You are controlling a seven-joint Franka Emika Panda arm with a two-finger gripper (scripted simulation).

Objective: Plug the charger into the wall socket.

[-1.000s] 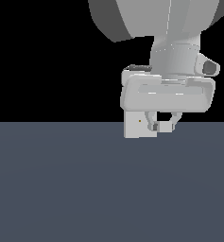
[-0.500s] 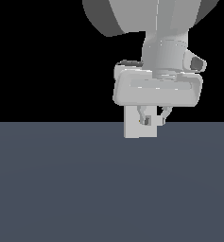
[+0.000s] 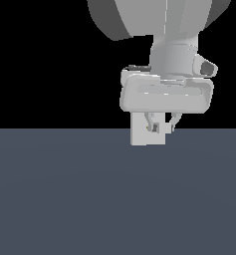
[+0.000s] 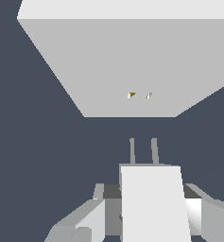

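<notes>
The wall socket (image 3: 138,135) is an upright white square plate standing on the dark floor. In the wrist view it (image 4: 127,61) faces me, with two small holes (image 4: 139,95) near its centre. My gripper (image 3: 161,127) hangs right in front of the plate in the exterior view. It is shut on the charger (image 4: 153,203), a white oblong block held between the fingers (image 4: 87,220). The charger's two thin prongs (image 4: 142,151) point towards the plate's holes, with a gap of floor between them. In the exterior view the charger blends into the plate behind it.
A dark grey-blue floor (image 3: 64,199) spreads under everything, with black background above. The big grey arm (image 3: 159,30) fills the upper part of the exterior view.
The gripper with the charger has shifted towards the exterior view's left, from just past the plate's right edge to over that edge. The plate has not moved.
</notes>
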